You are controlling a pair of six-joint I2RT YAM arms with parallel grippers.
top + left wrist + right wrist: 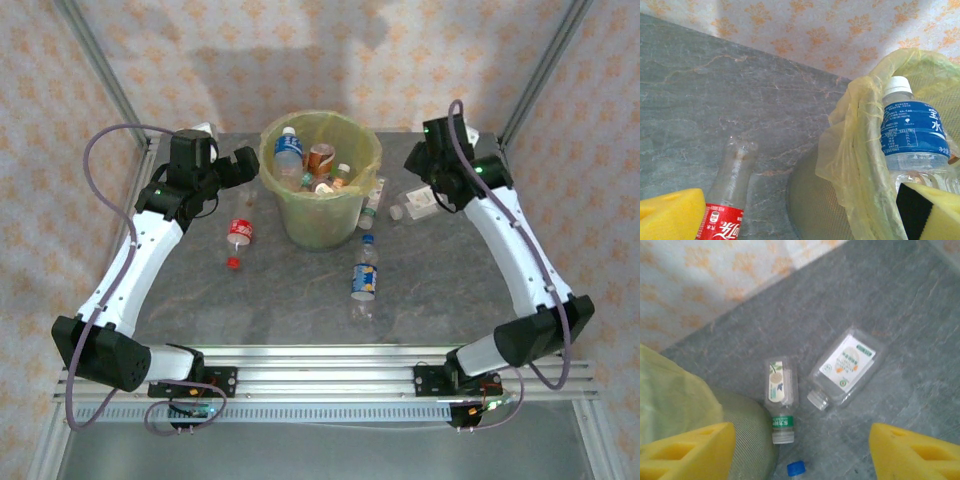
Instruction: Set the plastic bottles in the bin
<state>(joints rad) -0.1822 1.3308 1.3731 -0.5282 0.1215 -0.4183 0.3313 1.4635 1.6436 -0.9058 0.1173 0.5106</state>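
Yellow-padded left gripper (246,165) spread wide beside bin (320,228) rim — right gripper (802,452) released above two bottles (845,367).

A grey, marbled worktop (450,290) carries a round pale-green bin (320,230) lined with a yellow bag, standing near the back edge. Left of the bin lies a red-labelled bottle (240,232), with a small red cap (233,263) on its neck. In front of the bin lies a blue-capped bottle (364,278). To the right, a small green-banded bottle (779,400) lies just beside the bin, near a flat clear bottle (847,367) with a white label.
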